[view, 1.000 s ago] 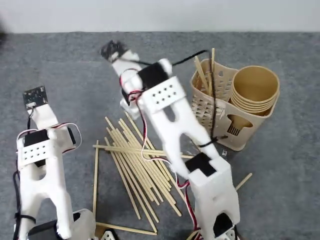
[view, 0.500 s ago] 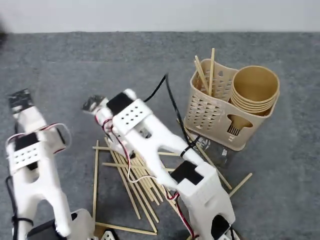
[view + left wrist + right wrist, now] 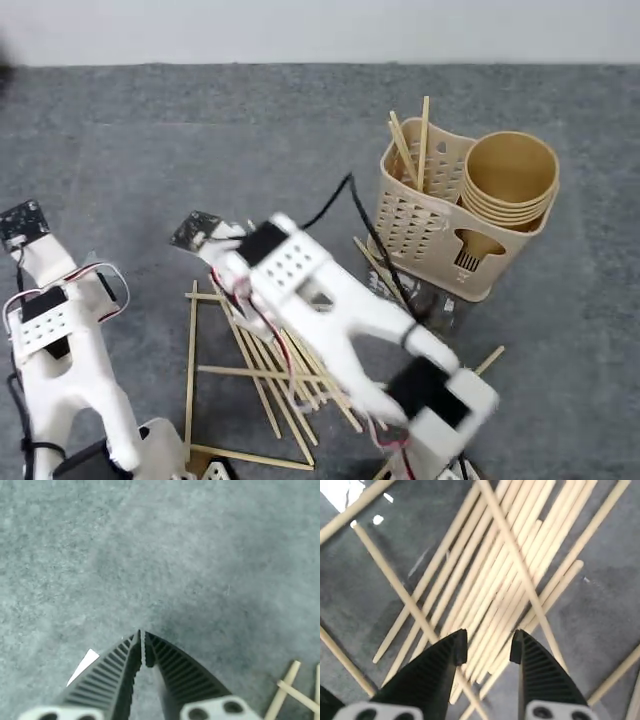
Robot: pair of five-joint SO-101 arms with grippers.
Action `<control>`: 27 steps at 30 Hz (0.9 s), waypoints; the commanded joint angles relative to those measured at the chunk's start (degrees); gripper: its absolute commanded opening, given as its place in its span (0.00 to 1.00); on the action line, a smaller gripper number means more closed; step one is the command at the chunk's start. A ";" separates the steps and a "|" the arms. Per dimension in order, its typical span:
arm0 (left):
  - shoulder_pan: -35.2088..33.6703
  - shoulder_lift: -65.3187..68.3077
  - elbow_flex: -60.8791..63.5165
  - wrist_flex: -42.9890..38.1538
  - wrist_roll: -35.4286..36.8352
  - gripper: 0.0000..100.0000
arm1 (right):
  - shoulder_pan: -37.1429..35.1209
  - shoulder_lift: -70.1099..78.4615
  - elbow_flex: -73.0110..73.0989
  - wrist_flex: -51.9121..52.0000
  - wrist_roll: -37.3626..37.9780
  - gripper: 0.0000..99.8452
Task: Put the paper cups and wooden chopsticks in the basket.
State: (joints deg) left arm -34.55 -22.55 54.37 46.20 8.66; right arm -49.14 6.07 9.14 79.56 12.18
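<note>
Many wooden chopsticks (image 3: 275, 365) lie in a loose pile on the grey carpet at front centre. In the right wrist view my right gripper (image 3: 487, 647) is open just above the chopsticks (image 3: 520, 580), its fingertips straddling a few of them and holding none. The right arm (image 3: 320, 300) covers part of the pile in the high view. The beige basket (image 3: 420, 225) stands at the back right, with stacked paper cups (image 3: 510, 175) in one compartment and three chopsticks (image 3: 412, 140) upright in the other. My left gripper (image 3: 142, 647) is shut and empty over bare carpet, left of the pile.
A clear object (image 3: 432, 305) lies at the basket's front foot. Stray chopsticks (image 3: 488, 362) lie near the right arm's base, and three chopstick ends (image 3: 287, 690) show in the left wrist view. The left arm (image 3: 60, 350) stands at the front left. Bare carpet stretches across the back.
The right arm swung from the back beside the basket forward and down over the chopstick pile. The left arm shifted leftward.
</note>
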 commanded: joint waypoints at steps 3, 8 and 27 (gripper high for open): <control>-0.09 -2.20 0.04 -1.05 -0.70 0.01 | -4.53 -11.91 16.70 -12.09 0.44 0.18; 0.00 -2.20 1.01 -1.32 -0.70 0.01 | -3.91 -12.53 20.84 -17.98 0.53 0.28; 0.00 -2.20 2.07 -1.41 -0.70 0.01 | 10.33 14.37 0.00 -21.23 0.44 0.29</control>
State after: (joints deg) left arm -34.55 -22.55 56.48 45.85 8.66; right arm -40.26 17.23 13.98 58.90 12.18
